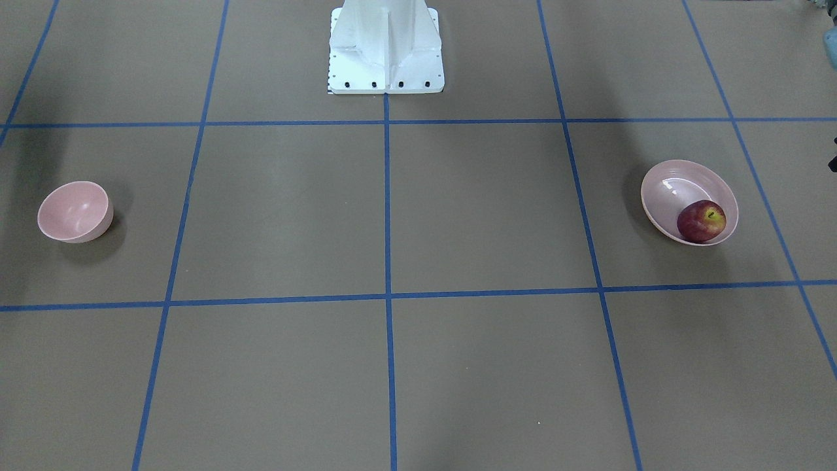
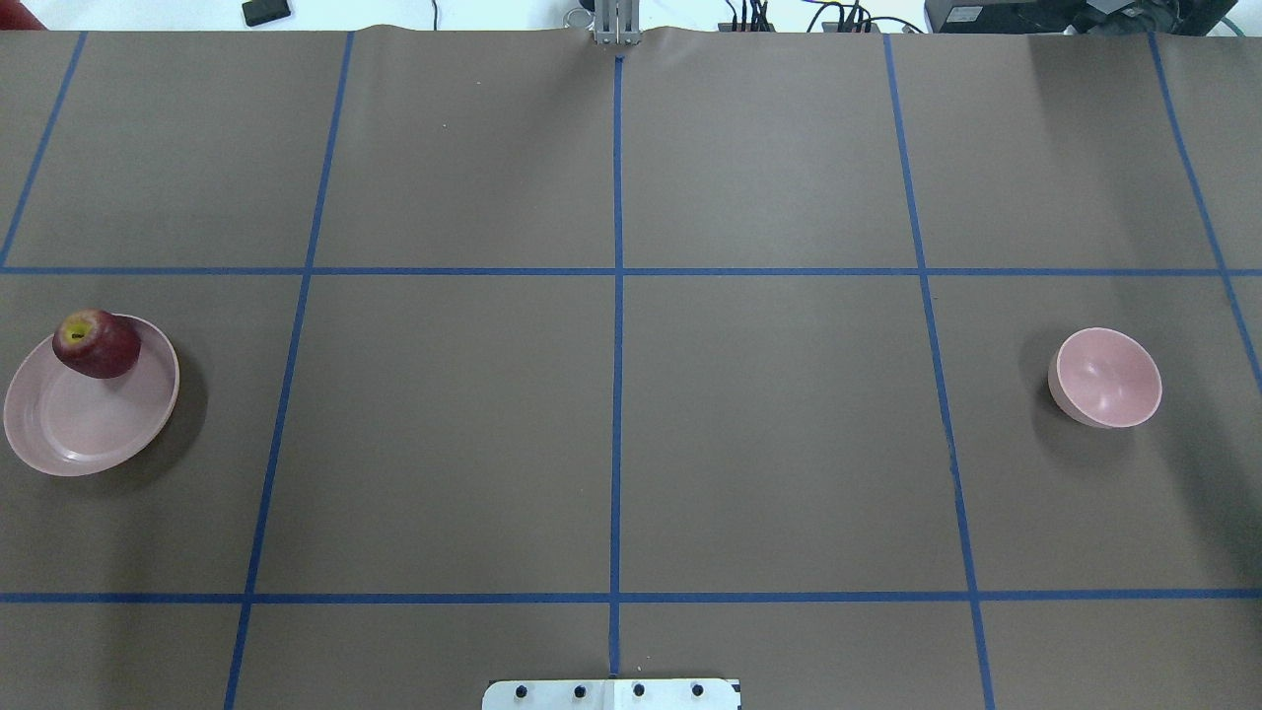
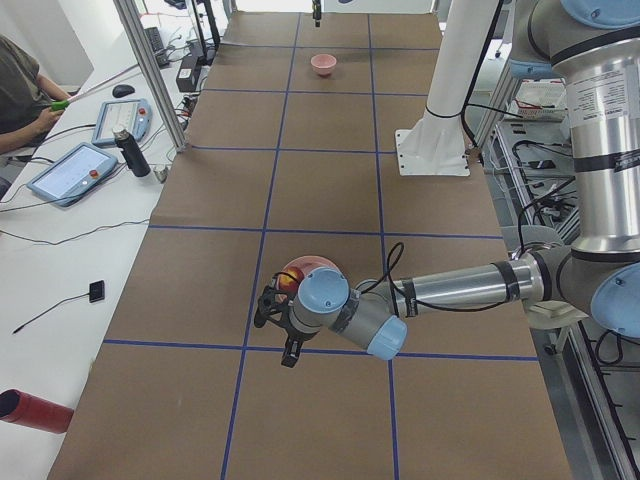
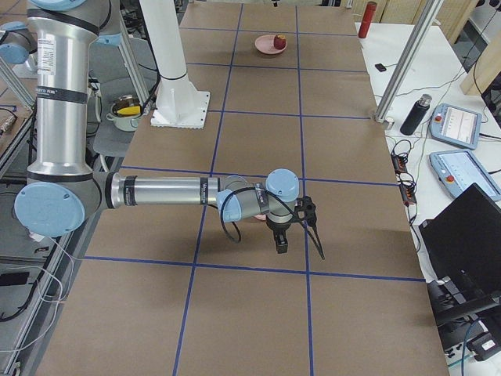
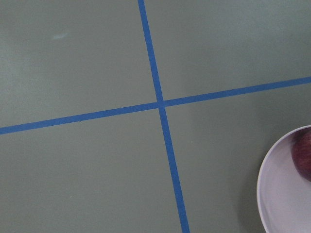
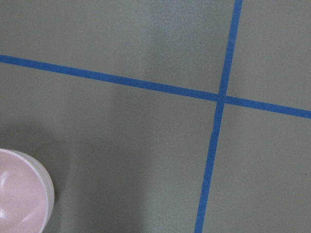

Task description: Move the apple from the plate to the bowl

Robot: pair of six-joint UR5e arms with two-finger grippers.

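Observation:
The dark-red apple (image 1: 701, 221) sits at the edge of the wide pale-pink plate (image 1: 673, 190), on the robot's left side of the table; they also show in the overhead view as apple (image 2: 96, 344) and plate (image 2: 79, 424). The small deep pink bowl (image 1: 73, 211) stands empty on the far right side, and also shows overhead (image 2: 1106, 378). My left gripper (image 3: 278, 335) hangs above the table beside the plate. My right gripper (image 4: 299, 239) hangs near the bowl. Both show only in the side views, and both are open.
The white robot pedestal (image 1: 386, 52) stands at the table's middle back edge. Blue tape lines (image 2: 617, 394) divide the brown table. An operator (image 3: 20, 95), tablets, a bottle (image 3: 131, 152) and a red cylinder (image 3: 35, 412) lie beside the table.

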